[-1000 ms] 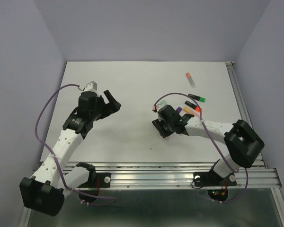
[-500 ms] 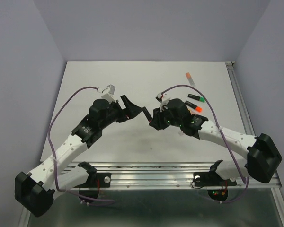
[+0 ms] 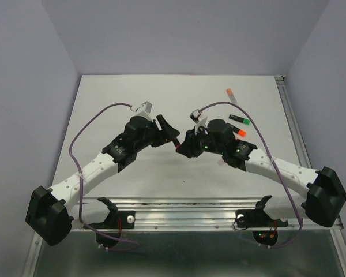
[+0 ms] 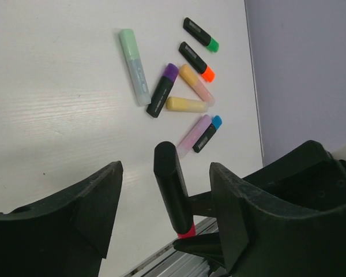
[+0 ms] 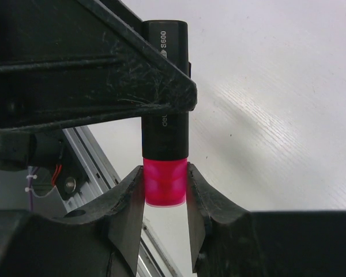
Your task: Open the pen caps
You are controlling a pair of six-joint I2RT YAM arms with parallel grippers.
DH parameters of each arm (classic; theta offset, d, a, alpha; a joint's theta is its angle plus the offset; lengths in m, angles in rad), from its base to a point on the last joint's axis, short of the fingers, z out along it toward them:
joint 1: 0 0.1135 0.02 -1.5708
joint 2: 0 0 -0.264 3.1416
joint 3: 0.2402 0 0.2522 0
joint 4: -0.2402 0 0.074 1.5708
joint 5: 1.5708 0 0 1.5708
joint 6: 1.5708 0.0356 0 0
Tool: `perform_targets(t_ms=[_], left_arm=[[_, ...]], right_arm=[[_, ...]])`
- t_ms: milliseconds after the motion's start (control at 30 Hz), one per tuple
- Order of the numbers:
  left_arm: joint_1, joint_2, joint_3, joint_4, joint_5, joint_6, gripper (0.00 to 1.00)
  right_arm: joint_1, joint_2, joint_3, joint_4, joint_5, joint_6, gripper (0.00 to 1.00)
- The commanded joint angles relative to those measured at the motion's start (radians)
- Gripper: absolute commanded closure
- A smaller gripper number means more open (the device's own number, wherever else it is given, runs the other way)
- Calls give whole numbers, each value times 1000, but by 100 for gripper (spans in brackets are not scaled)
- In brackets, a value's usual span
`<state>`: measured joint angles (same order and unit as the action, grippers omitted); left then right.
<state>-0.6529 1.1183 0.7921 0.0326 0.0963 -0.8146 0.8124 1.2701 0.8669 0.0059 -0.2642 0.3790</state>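
Note:
My right gripper (image 5: 165, 180) is shut on the pink pen cap (image 5: 165, 183) of a black-barrelled pen (image 5: 166, 115), held above the table's middle. My left gripper (image 4: 165, 187) stands open around that barrel (image 4: 172, 193), with a gap on each side. One left finger (image 5: 104, 63) crosses in front of the barrel in the right wrist view. From the top, both grippers meet tip to tip, left (image 3: 170, 136) and right (image 3: 182, 148). Several capped pens (image 4: 186, 104) lie in a loose heap on the table.
In the top view, a pastel pen with an orange cap (image 3: 232, 96), a black pen with a green cap (image 3: 239, 120) and a black one with an orange cap (image 3: 237, 131) lie at the back right. The metal rail (image 3: 207, 209) runs along the near edge.
My left arm swung right to meet the right gripper and its jaws narrowed around the barrel. The right arm carried the pen left, away from the heap.

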Motion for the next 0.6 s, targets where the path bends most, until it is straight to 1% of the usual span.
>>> perform_targets(t_ms=[0,100,167,400,433,467,500,533,567], left_arm=[[-14,-6,45,85,-23,-21,35],[-21,-3,41,99,-24,-31,46],[-27,-2,42,101,-24,-29,50],[-30,-3,38,79,-66,-15,51],[-30,-2,38,78,-70,-14,53],[-30,0,39,76,-73,-15,57],[-31,0,39,75,-76,-15,65],[-31,1,41,73,-78,-14,86],[-31,2,42,69,-86,-17,98]], right_arm=[[8,14,61,57,19,18,82],[8,44,89,83,49,29,83],[8,58,103,100,57,37,83],[8,86,147,124,39,41,83],[8,84,149,128,31,41,83],[8,84,150,131,26,41,83],[8,84,152,129,22,43,83],[10,87,153,125,19,43,83],[8,87,155,121,7,43,82]])
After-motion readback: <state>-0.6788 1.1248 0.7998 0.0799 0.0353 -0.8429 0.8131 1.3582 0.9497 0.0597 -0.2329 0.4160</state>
